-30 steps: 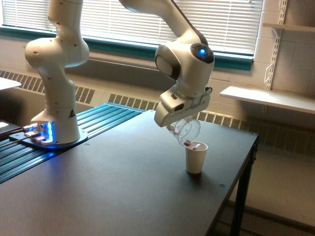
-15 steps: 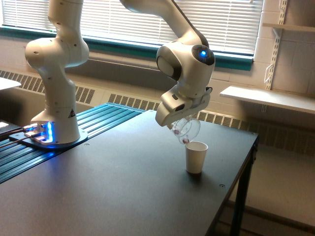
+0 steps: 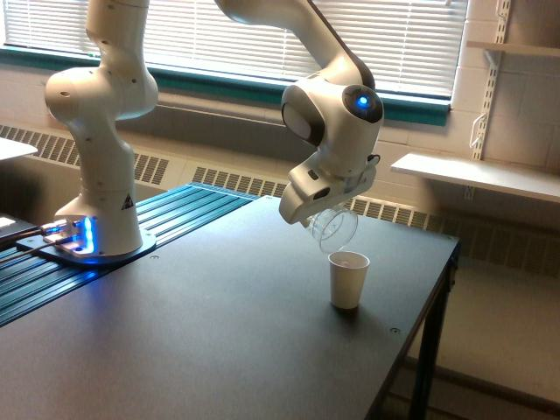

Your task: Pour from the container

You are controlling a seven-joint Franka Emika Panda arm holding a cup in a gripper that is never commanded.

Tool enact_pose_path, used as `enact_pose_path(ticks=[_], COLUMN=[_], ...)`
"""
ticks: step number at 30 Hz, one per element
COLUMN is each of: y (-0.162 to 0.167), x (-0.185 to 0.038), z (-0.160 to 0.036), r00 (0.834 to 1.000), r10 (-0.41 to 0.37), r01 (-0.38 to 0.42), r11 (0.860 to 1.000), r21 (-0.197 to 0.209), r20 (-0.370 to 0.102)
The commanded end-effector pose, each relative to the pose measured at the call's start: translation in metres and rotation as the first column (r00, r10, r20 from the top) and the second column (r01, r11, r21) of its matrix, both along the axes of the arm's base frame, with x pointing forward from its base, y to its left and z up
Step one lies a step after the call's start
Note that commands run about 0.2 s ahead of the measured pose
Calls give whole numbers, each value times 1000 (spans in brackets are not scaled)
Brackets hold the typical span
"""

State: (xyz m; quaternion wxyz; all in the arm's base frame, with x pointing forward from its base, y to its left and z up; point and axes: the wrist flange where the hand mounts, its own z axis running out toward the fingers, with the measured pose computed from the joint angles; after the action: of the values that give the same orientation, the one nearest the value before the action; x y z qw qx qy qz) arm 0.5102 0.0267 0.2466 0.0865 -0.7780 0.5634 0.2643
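Gripper (image 3: 317,213) grasping the clear plastic cup (image 3: 333,229); fingers mostly hidden under the white hand housing, so the exact contact cannot be made out, but the cup hangs from it clear of the table.

Landmark: white paper cup (image 3: 348,279), upright on the dark table (image 3: 210,332), toward the table's far edge on the exterior view's right.

Far to the exterior view's left of the paper cup: robot base (image 3: 98,236), white column on a round foot, blue light glowing at the foot. It sits on a blue ribbed strip (image 3: 140,236) along the table's left side. Cables and a small lit unit beside the foot, detail too small to read.

Up and left of the paper cup: arm's wrist housing (image 3: 332,131), white with dark joint and a blue indicator light, angled down toward the cup.

Directly above the paper cup, slightly to its left: clear plastic cup, tipped steeply, rim facing down and to the exterior view's right toward the paper cup's mouth. The two cups are close together, no visible gap between rims. Contents of the clear cup cannot be told; nothing visible falling.

Right of the paper cup, beyond the table: white wall shelf (image 3: 477,175) against block wall. Behind everything: window blinds (image 3: 394,35) above a teal sill.
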Motion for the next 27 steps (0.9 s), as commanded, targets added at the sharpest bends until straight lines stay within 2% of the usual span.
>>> enact_pose_path(ticks=[1, 3, 7, 9, 11, 13, 21, 25, 27], y=[-12, -10, -5, 1, 5, 11, 24, 27, 27], x=[2, 2, 7, 4, 1, -6, -34, -43, -45], z=[0, 1, 12, 18, 24, 27, 30, 36, 41], r00=[996, 996, 992, 991, 985, 983, 990, 986, 980], r10=[-88, -86, -60, -17, -8, 22, 23, 46, 68], r01=[88, 86, 63, 25, 21, -6, -15, -34, -51], r11=[996, 996, 998, 998, 997, 996, 998, 997, 994], r21=[9, 7, -29, -58, -74, -90, -62, -76, -98], r20=[-2, 14, 108, 136, 170, 182, 142, 163, 188])
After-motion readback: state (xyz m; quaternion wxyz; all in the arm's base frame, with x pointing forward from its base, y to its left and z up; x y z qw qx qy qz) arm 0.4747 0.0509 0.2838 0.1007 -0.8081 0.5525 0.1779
